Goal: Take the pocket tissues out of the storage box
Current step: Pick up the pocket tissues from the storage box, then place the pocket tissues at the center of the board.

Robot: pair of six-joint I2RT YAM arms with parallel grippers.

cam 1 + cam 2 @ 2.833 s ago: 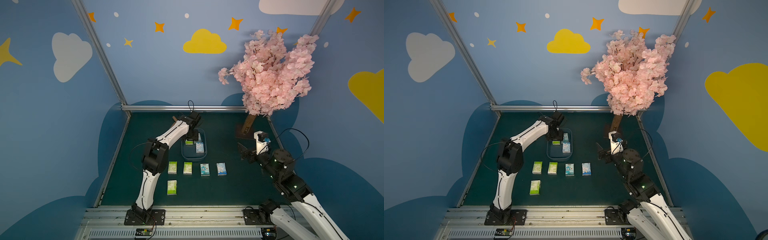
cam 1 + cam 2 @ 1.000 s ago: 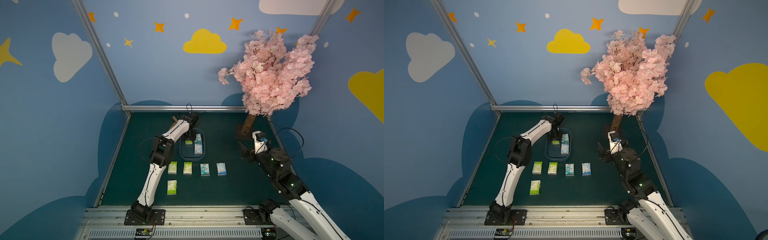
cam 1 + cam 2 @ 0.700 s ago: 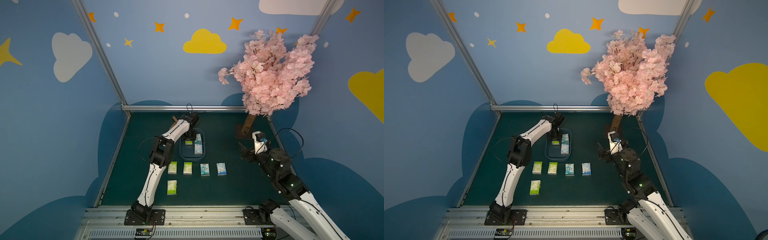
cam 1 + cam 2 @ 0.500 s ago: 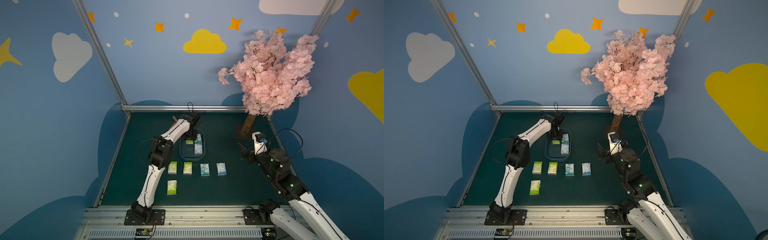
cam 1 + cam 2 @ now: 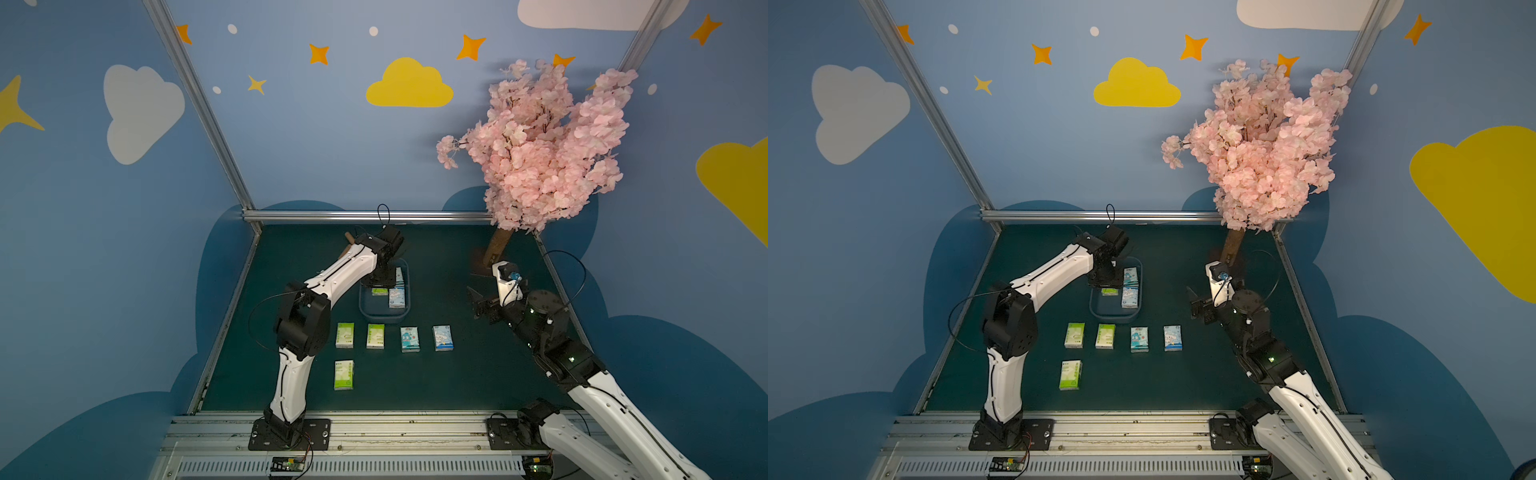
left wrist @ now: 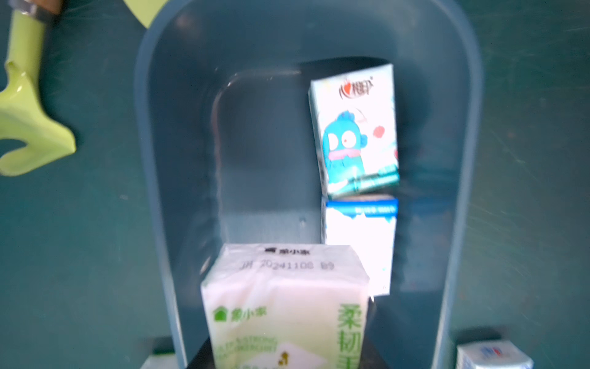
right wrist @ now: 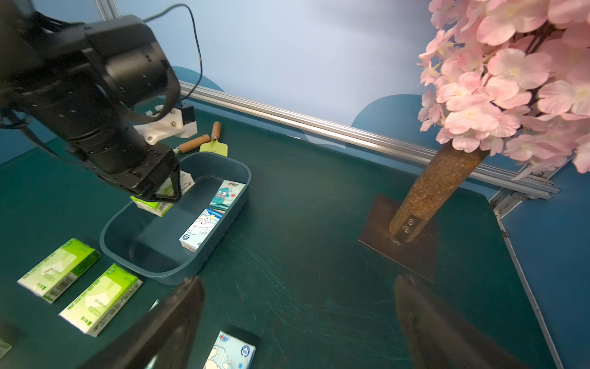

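Worktop (image 5: 457,374): a dark green mat was seen in both top views. Five packets were found laid out flat on it in front of the storage box (image 5: 384,316): three loose green packets (image 5: 345,335) and two loose blue packets (image 5: 442,337), none touching.

Storage box: a shallow blue tub was noted near the middle of the worktop. Two boxed blue packets (image 7: 225,195) were seen lying flat inside it along one long wall, end to end and just beside each other.

Left tool (image 7: 166,195): it was seen clenched on the held green packet (image 6: 284,306), which hung tilted over the box at about rim height, on the side away from the boxed blue packets.

Right tool (image 7: 300,319): the jaws were spread wide and nothing was held. It was poised over bare worktop, well apart from the box.

Handling, as judged: the packets were taken to be light, soft and compressible, with a smooth film wrap that could slip. A pinch across the two long edges near the middle was judged best. For the boxed blue packets, little finger room was expected on the wall side.
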